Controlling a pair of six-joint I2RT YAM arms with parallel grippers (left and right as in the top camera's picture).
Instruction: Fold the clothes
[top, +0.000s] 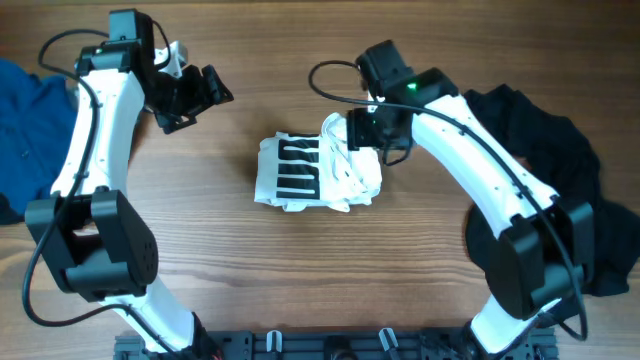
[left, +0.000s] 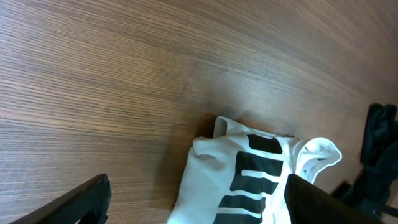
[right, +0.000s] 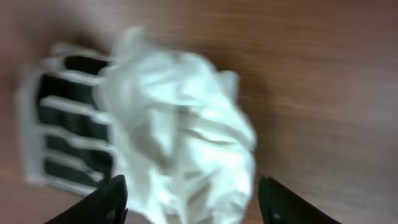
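Near the middle of the wooden bench (top: 250, 270) lies the white shirt (top: 318, 172), bundled small, its black bar print facing up. Over its crumpled end hangs the right pincer (top: 367, 133), fingers spread. The left pincer (top: 203, 100), also spread, is well apart from the shirt.

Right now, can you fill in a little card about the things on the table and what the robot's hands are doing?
shirt: white shirt, bunched in a loose bundle mid-table, black bars facing up
left gripper: open, off to the side, holding nothing
right gripper: open, over the shirt's crumpled end
other cloth: blue cloth by the left arm; black cloth by the right arm
fold: not neat yet
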